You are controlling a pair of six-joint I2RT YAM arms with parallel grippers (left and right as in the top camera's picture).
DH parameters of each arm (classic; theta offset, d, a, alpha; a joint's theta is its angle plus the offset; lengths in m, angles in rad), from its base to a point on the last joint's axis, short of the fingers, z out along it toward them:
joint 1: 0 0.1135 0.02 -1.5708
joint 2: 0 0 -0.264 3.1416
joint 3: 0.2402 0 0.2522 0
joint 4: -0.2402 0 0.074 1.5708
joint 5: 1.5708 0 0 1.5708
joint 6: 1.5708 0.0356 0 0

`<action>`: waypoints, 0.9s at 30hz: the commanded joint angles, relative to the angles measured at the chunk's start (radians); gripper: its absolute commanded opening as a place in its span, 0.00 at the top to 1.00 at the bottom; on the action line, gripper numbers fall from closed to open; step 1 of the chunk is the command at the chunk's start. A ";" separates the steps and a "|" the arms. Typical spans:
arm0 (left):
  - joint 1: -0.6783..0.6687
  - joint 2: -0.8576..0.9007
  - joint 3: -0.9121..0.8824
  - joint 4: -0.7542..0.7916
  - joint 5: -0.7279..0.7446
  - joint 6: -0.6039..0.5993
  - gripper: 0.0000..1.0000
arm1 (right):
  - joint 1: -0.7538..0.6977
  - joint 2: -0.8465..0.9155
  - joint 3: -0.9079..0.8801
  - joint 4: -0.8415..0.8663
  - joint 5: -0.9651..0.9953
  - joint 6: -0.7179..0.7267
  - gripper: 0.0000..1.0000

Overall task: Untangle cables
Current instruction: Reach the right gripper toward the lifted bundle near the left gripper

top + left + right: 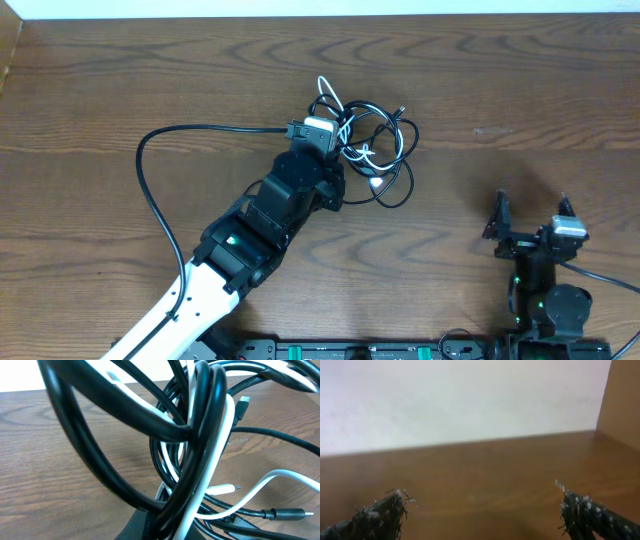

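The cables (375, 140) hang knotted from my left gripper in a small tangle of black and white loops above the table's middle, toward the far side. My left gripper (348, 152) reaches into the tangle's left side and is shut on a bundle of black and white cables (202, 460), which rises steeply from the jaws in the left wrist view. Loose plug ends (287, 513) hang in the air above the wood. My right gripper (531, 214) stands open near the front right, well apart from the tangle, with nothing between its fingers (390, 510).
A thicker black wire (150, 190) arcs from the left wrist camera out to the left and back along the left arm. The table's back edge meets a white wall (460, 400). A side panel (625, 395) rises at the far right.
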 commanded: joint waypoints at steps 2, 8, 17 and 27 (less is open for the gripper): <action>-0.002 -0.001 0.026 -0.004 -0.013 -0.010 0.92 | 0.003 -0.002 -0.001 0.090 -0.078 0.244 0.01; -0.002 -0.001 0.026 -0.005 -0.013 -0.010 0.93 | 0.003 0.003 0.028 0.114 -0.201 0.260 0.01; -0.002 -0.001 0.026 -0.017 -0.005 -0.009 0.92 | 0.003 0.215 0.281 -0.050 -0.340 0.147 0.01; -0.002 0.009 0.026 -0.053 0.071 0.162 0.92 | 0.003 0.689 0.629 -0.126 -0.877 0.058 0.01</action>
